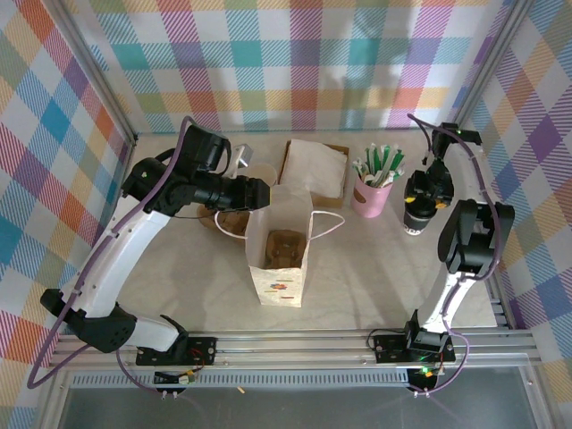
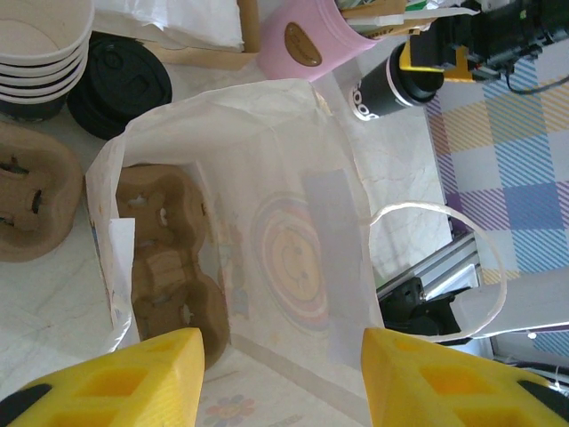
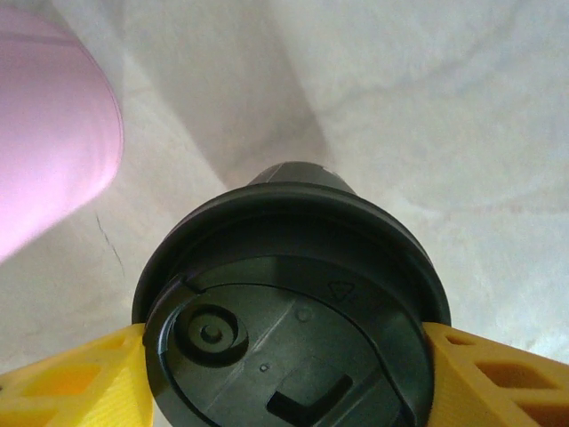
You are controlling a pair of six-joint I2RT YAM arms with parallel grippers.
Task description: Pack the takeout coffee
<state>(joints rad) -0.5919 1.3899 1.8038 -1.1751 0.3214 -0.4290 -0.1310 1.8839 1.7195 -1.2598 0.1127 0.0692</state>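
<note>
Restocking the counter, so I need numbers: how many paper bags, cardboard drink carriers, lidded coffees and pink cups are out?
White paper bag: 1
Cardboard drink carriers: 2
Lidded coffee: 1
Pink cup: 1
Total: 5

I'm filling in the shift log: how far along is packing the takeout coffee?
Done: the white bag stands open with a cardboard carrier inside. In hand: the right end effector grips the takeout coffee at its lid, cup on the table. Remaining: lift it and seat it in the bag.
</note>
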